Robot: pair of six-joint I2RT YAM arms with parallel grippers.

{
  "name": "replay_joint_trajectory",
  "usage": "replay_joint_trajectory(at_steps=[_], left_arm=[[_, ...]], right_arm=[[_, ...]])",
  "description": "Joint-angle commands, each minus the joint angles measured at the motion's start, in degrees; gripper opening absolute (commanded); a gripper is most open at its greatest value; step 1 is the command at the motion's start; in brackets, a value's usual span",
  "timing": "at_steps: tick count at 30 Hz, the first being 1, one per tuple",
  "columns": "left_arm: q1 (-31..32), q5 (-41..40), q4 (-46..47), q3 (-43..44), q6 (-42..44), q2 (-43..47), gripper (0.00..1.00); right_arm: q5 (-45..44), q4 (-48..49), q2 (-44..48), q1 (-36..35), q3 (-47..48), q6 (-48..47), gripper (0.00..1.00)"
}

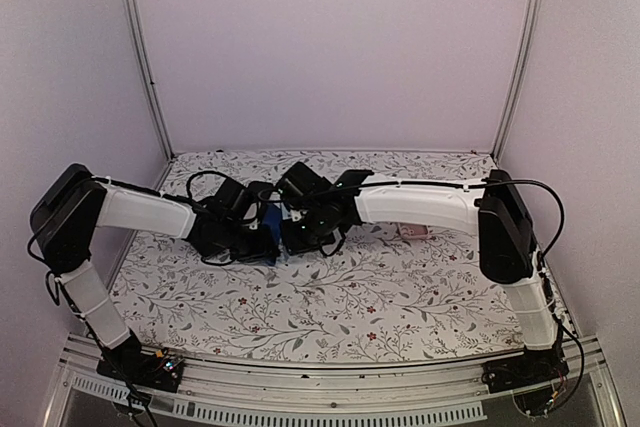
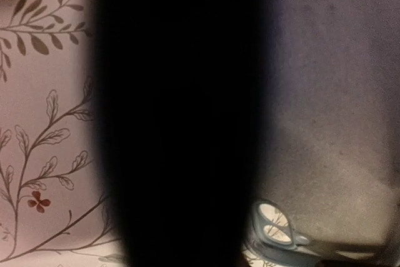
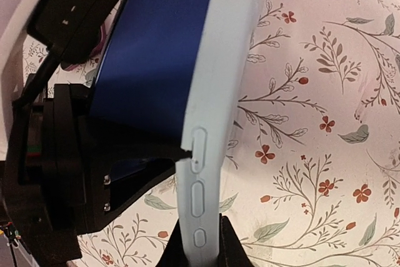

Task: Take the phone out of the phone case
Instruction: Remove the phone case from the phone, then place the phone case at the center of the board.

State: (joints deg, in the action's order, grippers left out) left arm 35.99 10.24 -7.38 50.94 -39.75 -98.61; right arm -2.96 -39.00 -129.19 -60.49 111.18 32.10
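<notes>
**Top external:** the table (image 1: 350,297) is covered in a matte white cloth printed with leaf sprigs and small red flowers. The left gripper (image 1: 252,232) and right gripper (image 1: 297,230) are met at its centre, with a blue phone (image 1: 272,245) seen between them. A small pink object (image 1: 415,232) is partly hidden behind the white right forearm (image 1: 420,205), at 3 o'clock from the grippers.

**Left wrist:** the middle is blocked by a black, blurred slab (image 2: 178,117) — what it is cannot be told. The table's print is seen at 9 o'clock. A pale blue rounded piece (image 2: 275,231) with oval cut-outs is seen at 5 o'clock. The left jaw opening cannot be told.

**Right wrist:** the phone's smooth deep-blue face is bordered at 3 o'clock by the pale, matte rim of the phone case (image 3: 215,92), which bears three raised buttons (image 3: 199,192). The rim is pinched narrowly between the right fingers (image 3: 229,248) at 6 o'clock — jaws nearly closed on it. The left gripper's black body is seen against the phone at 9 o'clock.
</notes>
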Motion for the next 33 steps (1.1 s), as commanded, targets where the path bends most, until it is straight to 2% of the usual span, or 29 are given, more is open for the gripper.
replay_joint_trajectory(at_steps=[1,3,12,22,26,33], left_arm=[[-0.39,-1.71,-2.32,-1.34,0.73,1.09,0.05],[-0.39,-2.63,-2.35,-1.37,1.29,2.85,0.00],[0.17,-2.00,-1.66,-1.21,3.22,9.50,0.00],[-0.02,-1.53,-1.06,-2.64,2.10,15.50,0.00],[-0.21,-1.73,-1.19,-2.04,1.91,16.20,0.00],[-1.41,-2.88,-2.80,-1.04,1.64,16.47,0.00]], right_arm=[[2.05,9.95,3.34,1.68,-1.91,0.79,0.00],[2.34,11.71,5.02,3.06,-5.64,1.14,0.00],[10.23,18.82,13.55,12.03,-19.38,1.85,0.00],[28.35,28.27,20.65,25.81,-37.25,1.90,0.00],[33.82,29.05,21.29,29.38,-38.97,1.06,0.00],[35.82,28.72,20.63,31.14,-39.94,0.71,0.01]])
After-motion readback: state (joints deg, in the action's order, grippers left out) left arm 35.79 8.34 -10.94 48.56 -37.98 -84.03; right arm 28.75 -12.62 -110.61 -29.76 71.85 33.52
